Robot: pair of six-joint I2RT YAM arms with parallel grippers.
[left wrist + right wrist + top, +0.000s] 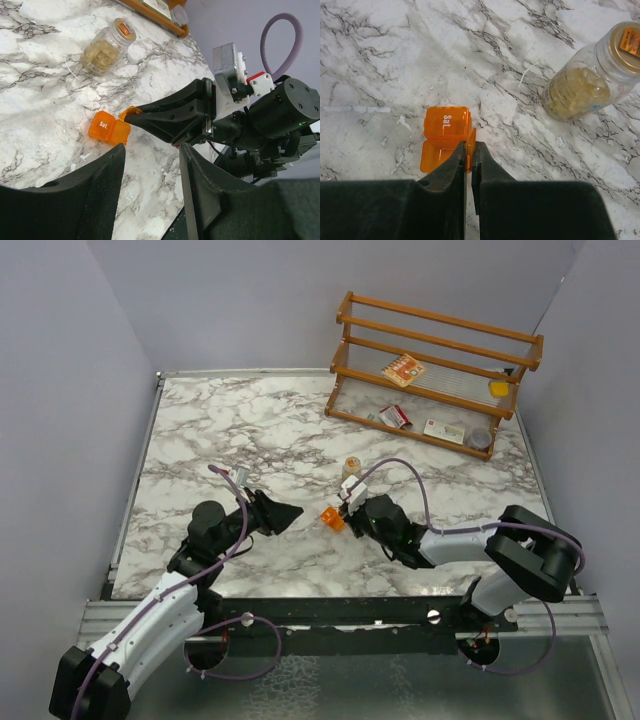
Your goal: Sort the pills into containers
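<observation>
Starting at the bottom centre of the right wrist view, your right gripper (469, 146) is clamped on a thin translucent flap of the orange box (446, 125), likely its lid, so pull gently: the light, glossy plastic could skid on the smooth marble table (380, 50). Your left gripper (297, 511), fingers apart and empty, hovers just left of the box and could brace it; farther, upper right, the clear rounded jar (585, 85) of tan capsules is capped
</observation>
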